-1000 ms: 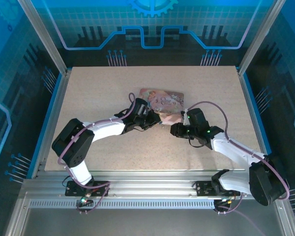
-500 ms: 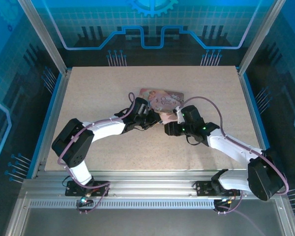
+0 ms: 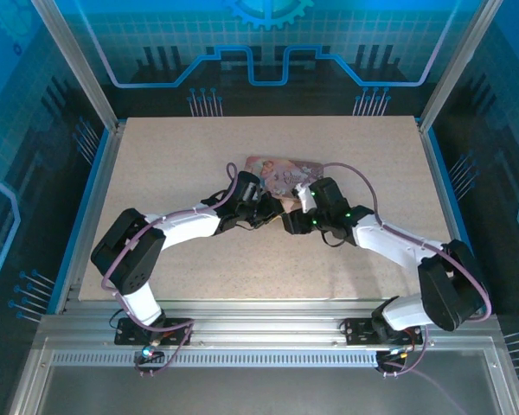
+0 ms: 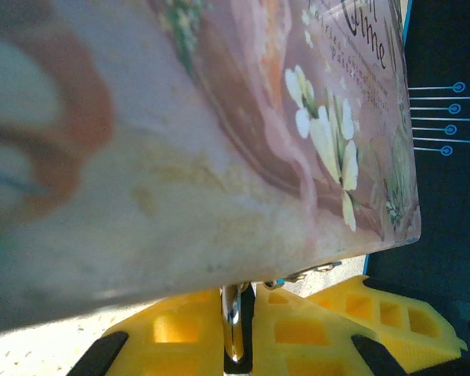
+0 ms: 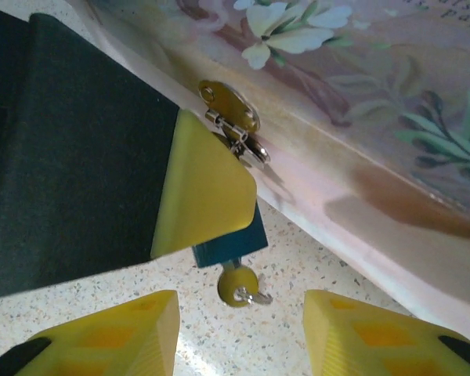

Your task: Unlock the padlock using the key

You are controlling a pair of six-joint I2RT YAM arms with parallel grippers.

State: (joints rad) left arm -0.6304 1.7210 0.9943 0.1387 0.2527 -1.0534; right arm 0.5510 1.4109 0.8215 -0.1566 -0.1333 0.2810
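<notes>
The padlock's bluish-teal body [image 5: 229,244] pokes out under a yellow finger [image 5: 200,188] of my left gripper [image 4: 239,298], which is shut on it. The silvery shackle [image 4: 233,321] runs between that gripper's pads, right under the tin's edge. The key [image 5: 238,283] sticks in the bottom of the body, its round head and a small ring hanging free. My right gripper [image 5: 239,333] is open, its two yellow fingers either side of the key head and a little short of it. From above, the left gripper [image 3: 272,213] and the right gripper [image 3: 290,223] meet at the tin's near edge.
The pink illustrated tin box [image 3: 285,175] lies at the table's middle, just behind both grippers. Its metal hasp [image 5: 233,124] hangs on the near side wall, above the padlock. Speckled tabletop [image 3: 173,156] extends all around.
My right arm has swung left, bringing its gripper up to the left gripper and the padlock. The left arm has stayed still.
</notes>
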